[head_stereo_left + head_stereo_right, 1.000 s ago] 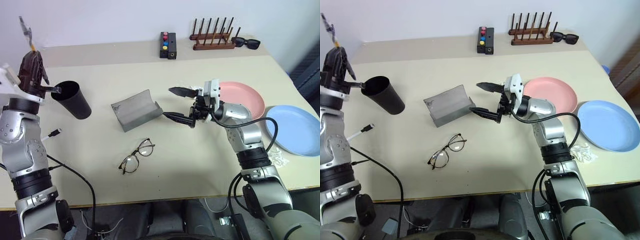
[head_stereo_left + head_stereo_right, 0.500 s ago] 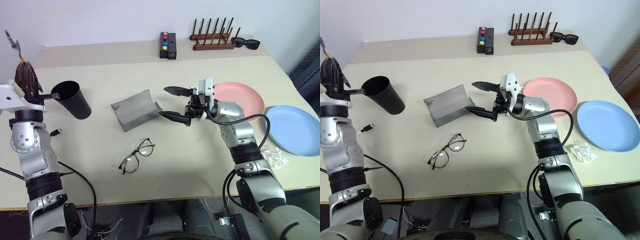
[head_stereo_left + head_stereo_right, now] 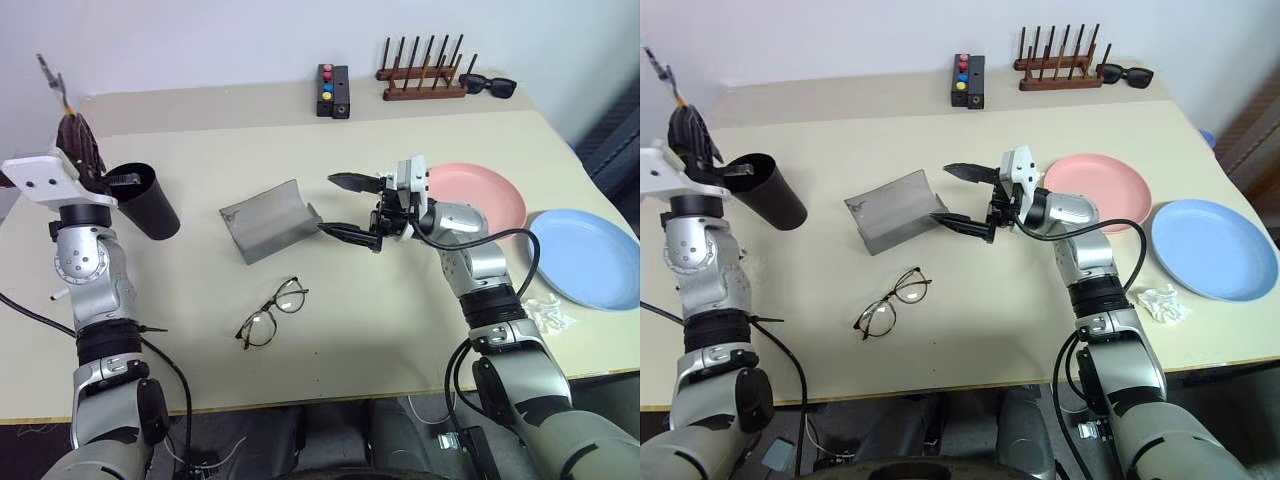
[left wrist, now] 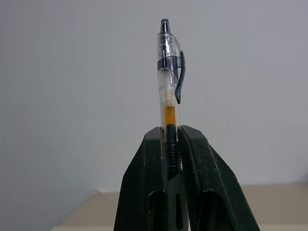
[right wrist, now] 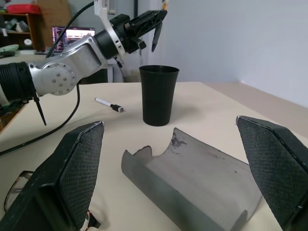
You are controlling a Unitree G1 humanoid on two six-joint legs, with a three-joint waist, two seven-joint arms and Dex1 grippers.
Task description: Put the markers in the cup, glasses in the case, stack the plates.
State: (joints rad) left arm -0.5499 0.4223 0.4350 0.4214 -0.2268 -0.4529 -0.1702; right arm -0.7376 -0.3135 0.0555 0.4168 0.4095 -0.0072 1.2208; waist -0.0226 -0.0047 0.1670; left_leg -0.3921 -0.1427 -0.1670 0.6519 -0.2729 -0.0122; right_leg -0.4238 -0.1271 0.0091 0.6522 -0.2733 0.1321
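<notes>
At about ten o'clock on the table [image 3: 400, 340], the left gripper [image 3: 80, 150] is seen clamped on a clear clip pen [image 4: 169, 82], which is held by its lower barrel with the clip end pointing up past the fingertips; it hangs beside and above the rim of the black cup [image 3: 148, 198]. Since only a short length is pinched, a slip or tilt could be caused by any jolt, and the pen could be dropped outside the rim or could knock the light tumbler over, it is judged. The white marker [image 5: 109, 105] is seen lying on the table near the cup, on the cup's seven o'clock side, still to be collected. Toward the centre, the grey case [image 3: 270, 220] lies open, and the glasses [image 3: 272, 313] rest apart from it at its six o'clock. The right gripper [image 3: 355, 208] is held at the case's three o'clock with its jaws spread wide and nothing between them; the lower finger is well above the case's height, but the case could be pushed or spun by a careless descent. At about two and three o'clock, the pink plate [image 3: 480, 200] and the blue plate [image 3: 590, 260] are found side by side, unstacked, with a crumpled scrap [image 3: 548, 316] near the blue one that could be caught during stacking.
</notes>
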